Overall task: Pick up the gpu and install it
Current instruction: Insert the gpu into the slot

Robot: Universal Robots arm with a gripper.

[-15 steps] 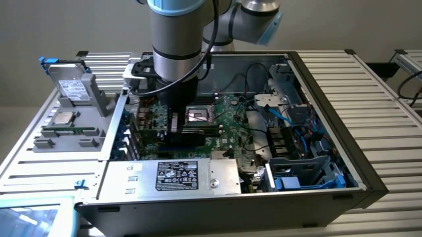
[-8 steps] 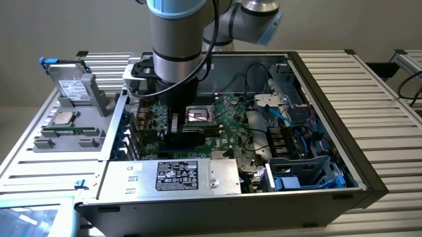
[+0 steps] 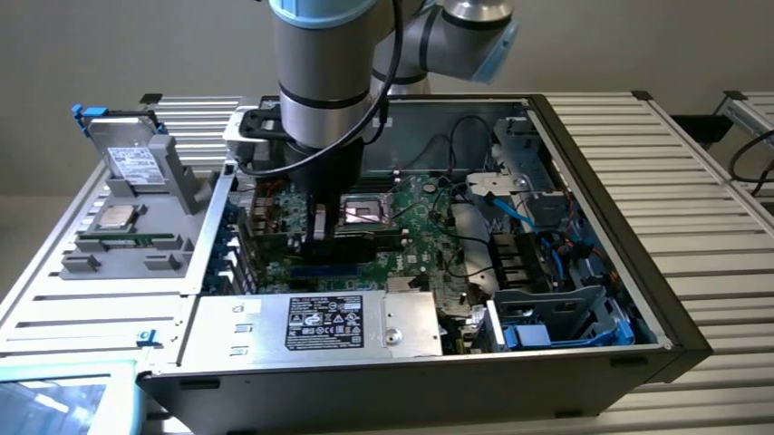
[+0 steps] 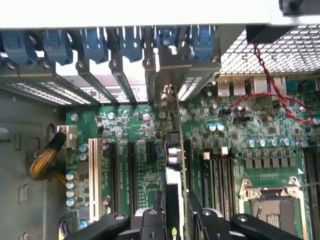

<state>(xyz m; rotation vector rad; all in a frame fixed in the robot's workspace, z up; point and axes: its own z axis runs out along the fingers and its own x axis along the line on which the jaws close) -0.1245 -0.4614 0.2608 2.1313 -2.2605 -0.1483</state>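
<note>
Observed from beside the bench: the gripper [image 4: 175,220] is lowered into the open computer case [image 3: 604,227], its jaws pinching the upper edge of the gpu [image 4: 173,165] from both faces. The card stands upright and edge-on over the motherboard [image 4: 130,130], in line with the expansion slots [image 4: 131,165]. Its metal bracket [image 4: 165,65] reaches the rear openings beneath the blue retaining clips [image 4: 95,42]. Whether the connector edge has entered a slot cannot be told; the card's own body hides its lower edge.

Handling assessment: the card looks light, thin and stiff, and brittle if twisted. Its components and connector edge appear fragile. The bare upper edge, gripped flat on both faces near mid-length, seems the soundest hold, since it keeps the card square. The smooth faces may slip under sideways load.

The processor socket [image 4: 272,200] lies close by.
</note>
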